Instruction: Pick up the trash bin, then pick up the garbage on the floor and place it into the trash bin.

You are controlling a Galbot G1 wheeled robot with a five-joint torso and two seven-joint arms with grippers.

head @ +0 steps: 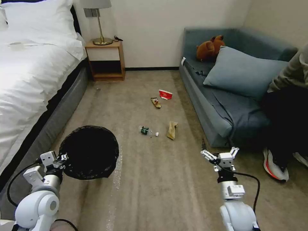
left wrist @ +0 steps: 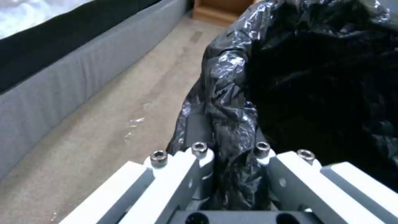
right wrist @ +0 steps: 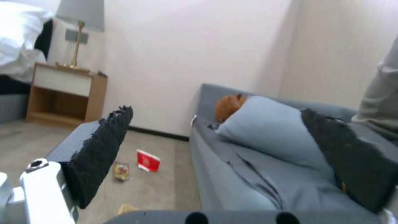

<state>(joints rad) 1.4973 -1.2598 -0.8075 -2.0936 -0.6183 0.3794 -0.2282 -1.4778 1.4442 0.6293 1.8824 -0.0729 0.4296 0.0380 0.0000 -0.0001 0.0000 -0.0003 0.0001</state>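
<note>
Left gripper (head: pixel 63 158): closed on the near rim of the trash bin (head: pixel 89 150), the crinkly black liner seen pinched between its fingers (left wrist: pixel 199 161) in the left wrist view. The bin is held beside the bed (head: pixel 29 80), at the left side of the carpet (head: pixel 160 186), its black-lined mouth facing up.

Right gripper (head: pixel 220 154): spread wide, nothing held. It is stationed over bare carpet near the front corner of the sofa (head: pixel 221 109), well apart from the litter. Its dark pads (right wrist: pixel 99 155) are seen far apart in the right wrist view.

Garbage, all lying on the carpet between bed and sofa:
- Clear plastic bottle (head: pixel 147 131) with green label, on its side near the middle of the floor.
- Tan paper bag (head: pixel 172 130), just beside the bottle, on the sofa side.
- Gold-brown snack wrapper (head: pixel 156 102), farther toward the back wall.
- Flattened red-and-white paper cup (head: pixel 165 94), just beside the wrapper, nearer the sofa.

Other items recorded:
- Brown plush toy (head: pixel 210 48), at the far end of the sofa, behind a blue cushion (head: pixel 243 72).
- Wooden nightstand (head: pixel 106 59) against the back wall beside the bed, carrying a brass lamp (head: pixel 100 22).
- A seated person's leg and shoe (head: pixel 274 165) at the near end of the sofa, touching none of the litter.
</note>
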